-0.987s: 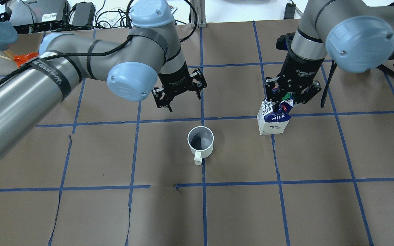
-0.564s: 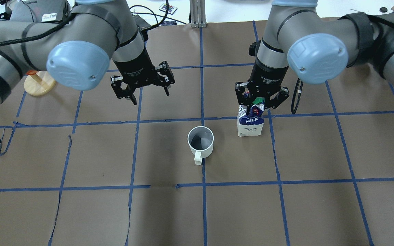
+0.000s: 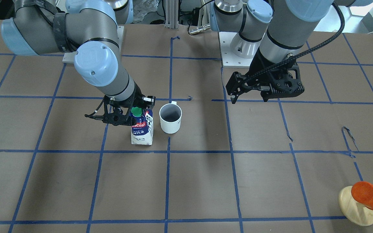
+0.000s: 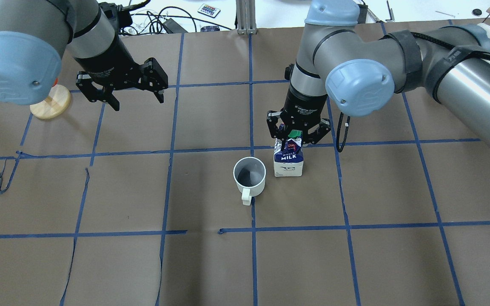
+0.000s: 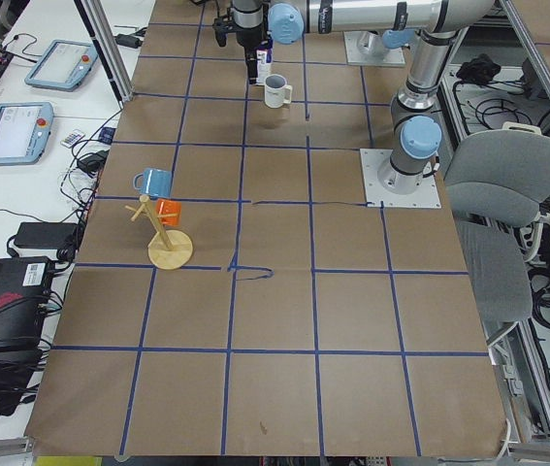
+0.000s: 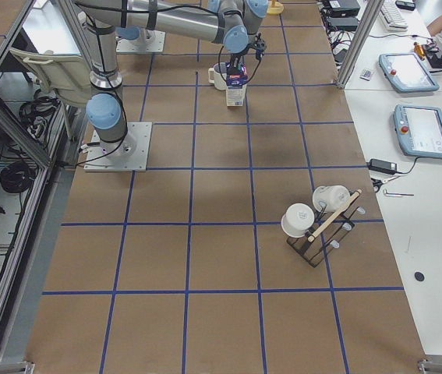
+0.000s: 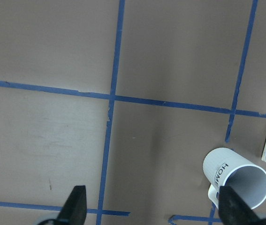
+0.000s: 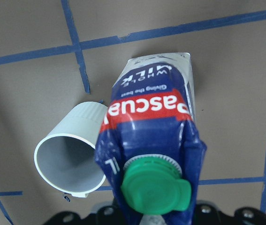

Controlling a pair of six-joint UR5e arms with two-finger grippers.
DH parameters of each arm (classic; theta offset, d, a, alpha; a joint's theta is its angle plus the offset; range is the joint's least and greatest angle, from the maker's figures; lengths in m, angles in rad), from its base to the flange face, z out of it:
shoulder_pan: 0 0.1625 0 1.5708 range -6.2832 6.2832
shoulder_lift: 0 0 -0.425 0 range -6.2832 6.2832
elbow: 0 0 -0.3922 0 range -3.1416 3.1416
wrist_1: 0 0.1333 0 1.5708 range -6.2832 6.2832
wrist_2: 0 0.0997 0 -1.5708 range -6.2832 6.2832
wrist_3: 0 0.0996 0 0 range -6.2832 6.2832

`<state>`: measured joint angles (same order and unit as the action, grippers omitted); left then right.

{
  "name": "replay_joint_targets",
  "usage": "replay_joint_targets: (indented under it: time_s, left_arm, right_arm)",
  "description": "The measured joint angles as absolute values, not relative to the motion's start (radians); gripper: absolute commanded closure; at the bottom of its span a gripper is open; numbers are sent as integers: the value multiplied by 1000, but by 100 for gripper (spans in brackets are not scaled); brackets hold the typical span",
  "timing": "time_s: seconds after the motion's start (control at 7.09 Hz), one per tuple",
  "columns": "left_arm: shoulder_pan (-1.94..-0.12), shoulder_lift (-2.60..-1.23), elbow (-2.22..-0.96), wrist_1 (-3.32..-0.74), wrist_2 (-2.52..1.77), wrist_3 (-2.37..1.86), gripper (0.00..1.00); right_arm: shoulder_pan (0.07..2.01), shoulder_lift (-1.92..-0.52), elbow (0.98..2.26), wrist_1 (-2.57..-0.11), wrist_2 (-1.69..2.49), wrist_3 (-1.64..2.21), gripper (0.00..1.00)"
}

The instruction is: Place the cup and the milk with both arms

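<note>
The white cup (image 4: 249, 176) stands upright on the brown table, handle toward the robot; it also shows in the front view (image 3: 170, 118) and both wrist views (image 7: 236, 178) (image 8: 72, 159). The milk (image 4: 288, 159) stands upright close to the cup's right, with a small gap; whether its base touches the table is unclear. My right gripper (image 4: 297, 136) is shut on the milk's top by the green cap (image 8: 156, 187). My left gripper (image 4: 138, 102) is open and empty, raised well to the back left of the cup, and also shows from the front (image 3: 249, 98).
A round wooden base with an orange cup (image 4: 50, 102) stands at the far left, near my left arm; it also shows in the front view (image 3: 364, 200). A rack with white cups (image 6: 318, 218) stands far off on my right. Blue tape lines grid the table.
My right gripper has carried the milk leftward to beside the cup. My left arm has moved left and back, away from the cup, still open.
</note>
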<state>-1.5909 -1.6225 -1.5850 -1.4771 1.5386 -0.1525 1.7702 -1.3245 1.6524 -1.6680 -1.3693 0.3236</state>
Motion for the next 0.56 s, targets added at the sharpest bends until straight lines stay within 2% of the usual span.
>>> replay_joint_targets:
  time_s: [0.28,0.42,0.56]
  left_arm:
    - [-1586,-1601,-1578,-1500,1556,-148,0]
    - [-1585,-1594,-1578,-1511,1557,-149,0]
    - [-1585,-1590,-1578,-1519,1557,-149,0]
  right_arm:
    - [1805,-1323,1654,-1667,-1363,349,80]
    - [1813,-1324,1659,-1665,-1363,353,61]
    - [1816,-1325,1669,-1665,-1364,352,2]
